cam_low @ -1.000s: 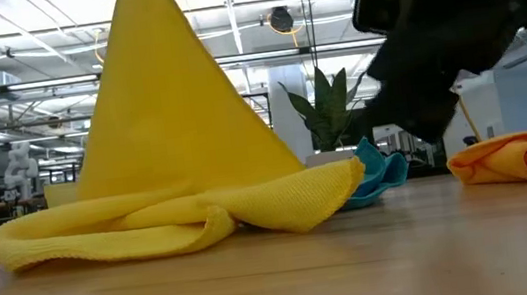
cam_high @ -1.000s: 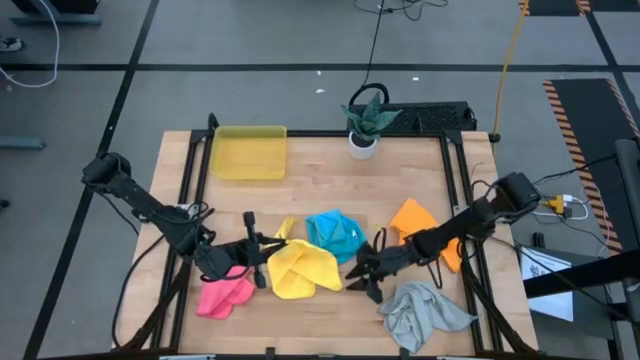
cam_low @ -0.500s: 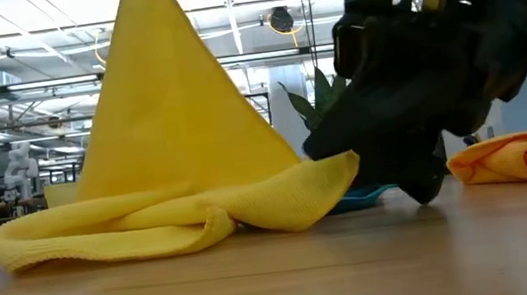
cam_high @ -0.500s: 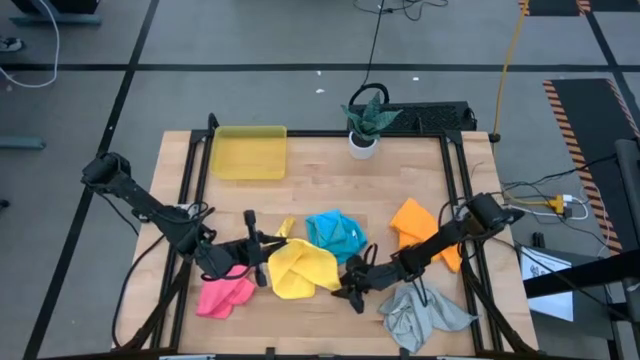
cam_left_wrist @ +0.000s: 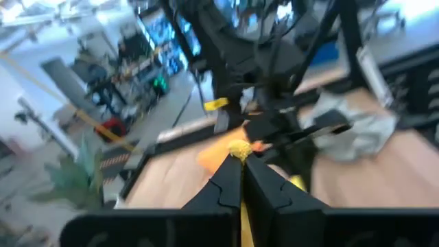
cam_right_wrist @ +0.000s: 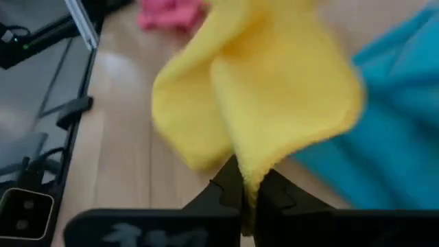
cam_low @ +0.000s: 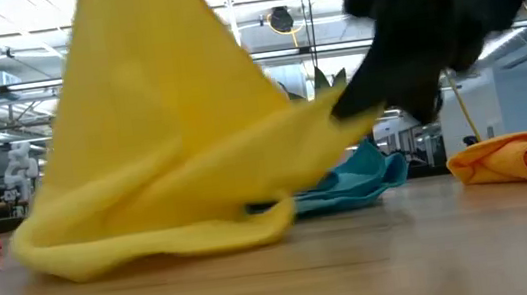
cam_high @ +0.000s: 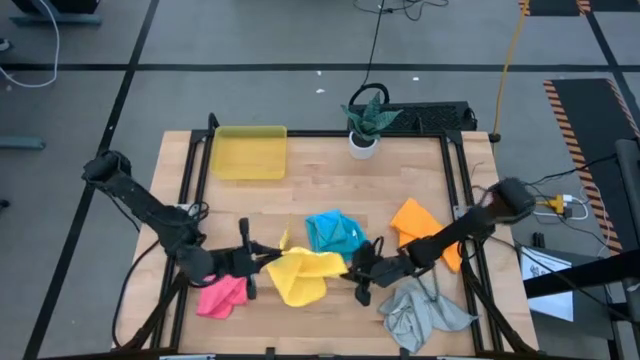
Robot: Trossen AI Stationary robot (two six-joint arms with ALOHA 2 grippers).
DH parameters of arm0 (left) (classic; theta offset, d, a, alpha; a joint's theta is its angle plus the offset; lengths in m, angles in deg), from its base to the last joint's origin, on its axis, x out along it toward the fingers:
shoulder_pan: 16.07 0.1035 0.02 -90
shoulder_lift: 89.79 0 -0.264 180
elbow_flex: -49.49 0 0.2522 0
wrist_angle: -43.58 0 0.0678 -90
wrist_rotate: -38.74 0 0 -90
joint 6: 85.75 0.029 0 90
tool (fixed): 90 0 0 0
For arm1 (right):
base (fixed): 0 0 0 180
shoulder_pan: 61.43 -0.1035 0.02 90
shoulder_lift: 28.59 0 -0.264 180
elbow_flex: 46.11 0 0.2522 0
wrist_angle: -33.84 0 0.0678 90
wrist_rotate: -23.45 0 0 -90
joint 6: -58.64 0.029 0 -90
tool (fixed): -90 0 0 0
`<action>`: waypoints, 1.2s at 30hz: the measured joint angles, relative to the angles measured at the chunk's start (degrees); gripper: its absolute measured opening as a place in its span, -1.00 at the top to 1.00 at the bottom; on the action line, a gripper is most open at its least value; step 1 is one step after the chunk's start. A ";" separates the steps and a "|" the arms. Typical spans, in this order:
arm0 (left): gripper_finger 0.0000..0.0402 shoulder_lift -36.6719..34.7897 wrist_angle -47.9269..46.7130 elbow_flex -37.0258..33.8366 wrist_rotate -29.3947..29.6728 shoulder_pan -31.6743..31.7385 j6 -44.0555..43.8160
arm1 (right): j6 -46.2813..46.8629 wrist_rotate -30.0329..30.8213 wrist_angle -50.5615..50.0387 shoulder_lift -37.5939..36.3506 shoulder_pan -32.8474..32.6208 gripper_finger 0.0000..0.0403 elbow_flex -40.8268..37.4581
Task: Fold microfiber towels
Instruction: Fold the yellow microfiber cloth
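The yellow towel (cam_high: 305, 272) hangs between my two grippers near the table's front. Its lower folds (cam_low: 155, 246) rest on the wood. My left gripper (cam_high: 268, 254) is shut on its left corner and my right gripper (cam_high: 352, 268) is shut on its right corner. A pink towel (cam_high: 222, 295) lies crumpled by the left arm. The blue towel (cam_high: 335, 232) lies just behind the yellow one. An orange towel (cam_high: 418, 224) and a grey towel (cam_high: 425, 310) lie under and beside the right arm. My left gripper pinches a corner of the yellow towel (cam_left_wrist: 239, 148) between its two fingers; a small tuft shows past the tips. The fingers come level from the table's left. The cloth falls from that raised corner to the table. My right gripper pinches the towel's right corner (cam_right_wrist: 250, 171) between its two fingers, where the cloth is folded over. The fingers slant down from the table's right. That corner (cam_low: 341, 123) is lifted off the wood, and the cloth sags between the two holds.
A translucent yellow tray (cam_high: 250, 152) stands at the far left and a potted plant (cam_high: 364, 122) at the far middle. Bare wood lies between them and the towels. Black frame rails (cam_high: 458, 200) run along the table's sides.
My right gripper has shut on the yellow towel's right corner and lifted it off the table. My left gripper has risen a little. The towel's lower folds stay on the wood.
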 joint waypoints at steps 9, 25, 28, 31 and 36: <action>0.97 -1.09 -1.52 9.50 -6.44 -7.86 2.42 | -17.19 0.10 -1.18 -20.73 -4.77 1.00 0.02; 0.98 -0.35 -15.92 12.89 23.52 -11.54 -2.21 | -17.39 1.91 -12.93 -34.00 -7.30 1.00 0.02; 0.96 -0.30 -22.55 12.50 24.06 -9.01 -8.11 | -15.09 3.37 -19.06 -33.90 -4.09 1.00 -0.01; 0.95 -0.30 -25.33 12.50 25.56 -5.80 -9.67 | -16.87 3.41 -19.54 -34.05 -0.25 1.00 -0.01; 0.97 -0.35 -24.78 12.50 35.78 -2.66 -2.74 | -25.14 7.47 -19.31 -37.00 2.33 1.00 -0.01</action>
